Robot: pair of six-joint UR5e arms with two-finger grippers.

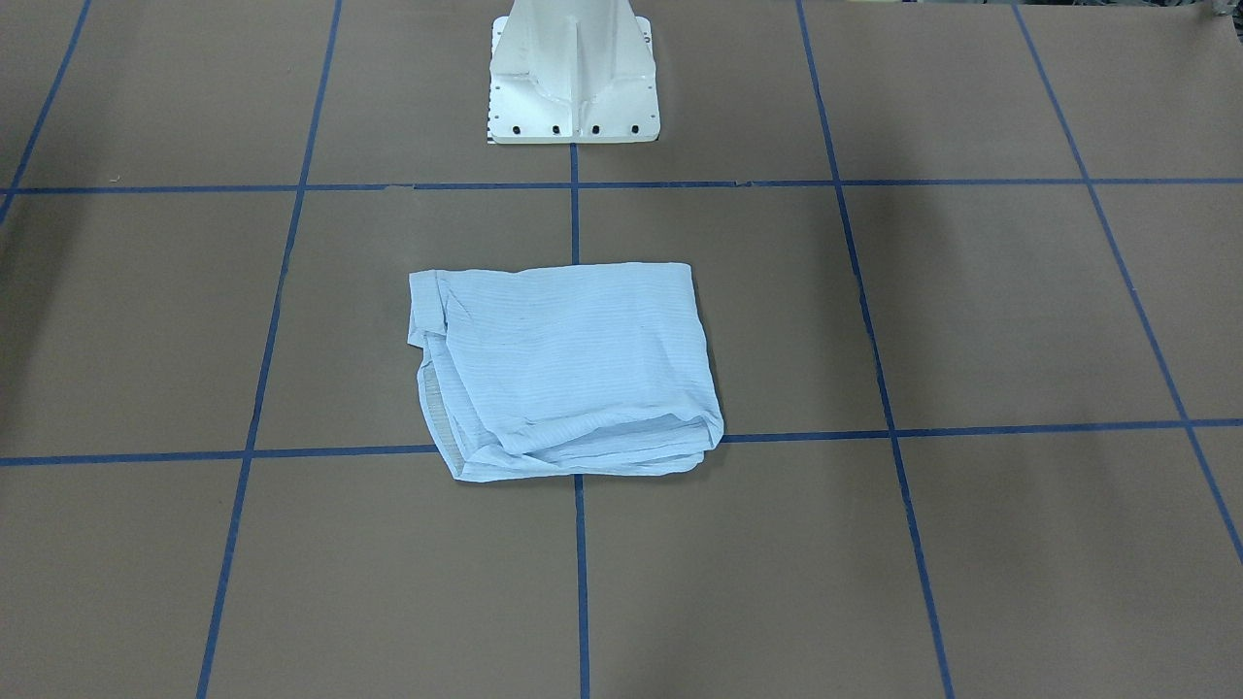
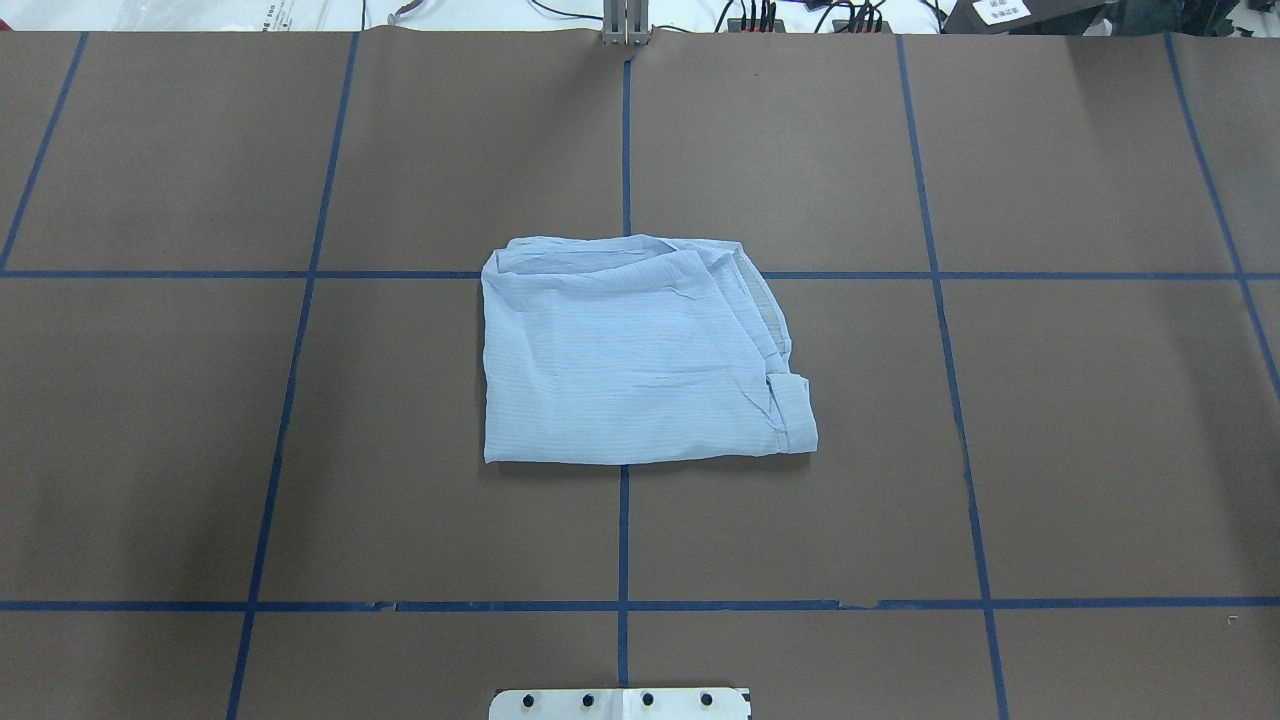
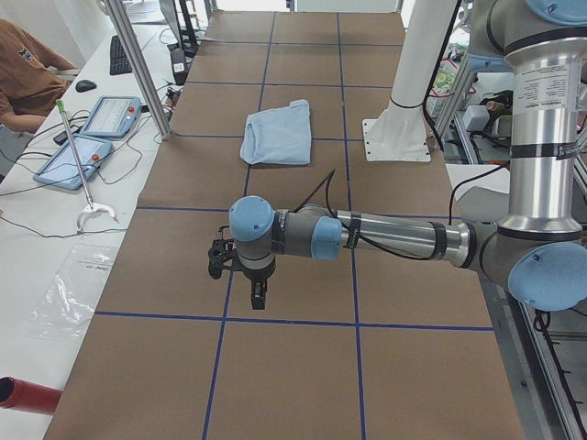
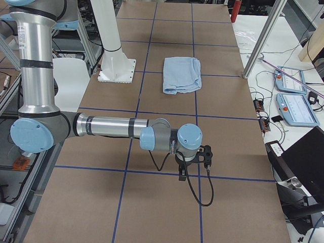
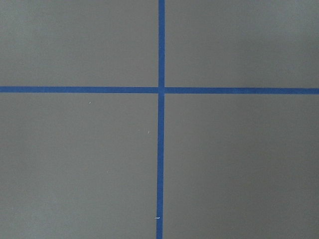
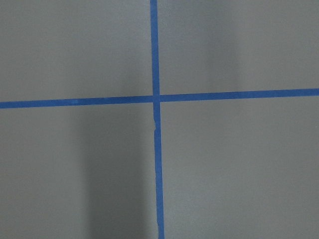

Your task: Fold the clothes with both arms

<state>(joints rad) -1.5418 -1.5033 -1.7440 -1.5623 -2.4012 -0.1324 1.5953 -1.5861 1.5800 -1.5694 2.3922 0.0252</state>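
Clock directions are those of the overhead view, with 12 o'clock at the table's far edge.

The left arm (image 3: 394, 240) reaches out level over the brown table (image 2: 150, 450) near its 9 o'clock end. The left gripper (image 3: 260, 295) points straight down, above the table, over a crossing of the blue tape lines (image 5: 161, 90). It shows only in the side view, so I cannot tell how far its fingers are parted. Nothing hangs from it.

The shirt (image 2: 640, 355) lies at the centre of the table as a flat, folded packet, just in front of the white pedestal (image 1: 573, 73). Its long axis runs from 9 to 3 o'clock. The 9 and 6 o'clock edges are clean. The loose layers and a cuff or hem bunch along the 3 o'clock edge.

The right arm (image 4: 111, 126) mirrors the left near the 3 o'clock end. The right gripper (image 4: 181, 174) points down over another tape crossing, and I cannot tell its finger spread either. It carries nothing.

The shirt therefore lies toward 3 o'clock from the left gripper and toward 9 o'clock from the right one. It is well apart from both, and neither is plainly nearer. I judge the folding all but done. Any tidying would fall to the right gripper, on the untidy side.

No box, bin or basket shows in any view.
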